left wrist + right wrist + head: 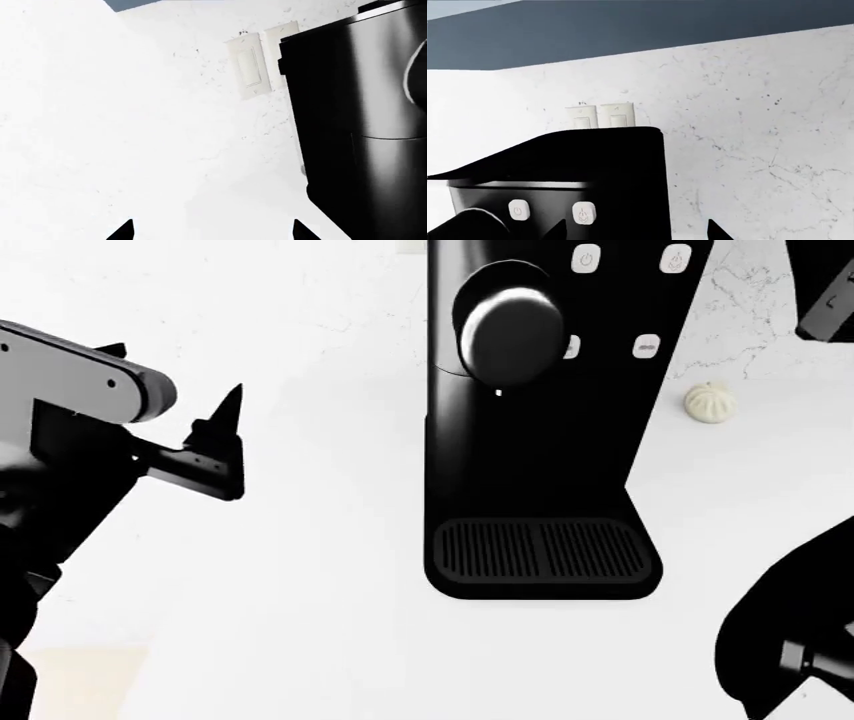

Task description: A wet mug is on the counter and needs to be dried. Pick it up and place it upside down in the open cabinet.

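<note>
The mug shows in no view. The white counter fills the head view. My left gripper is open and empty, with only its two dark fingertips showing over plain white surface, left of the black coffee machine. One of its fingers shows in the head view at the left, above the counter. My right gripper is open and empty, held high beside the coffee machine's top and facing the marbled back wall.
The tall black coffee machine stands mid-counter with its drip tray toward me. A small ribbed cream ball lies to its right. White wall switches sit behind it, also in the left wrist view.
</note>
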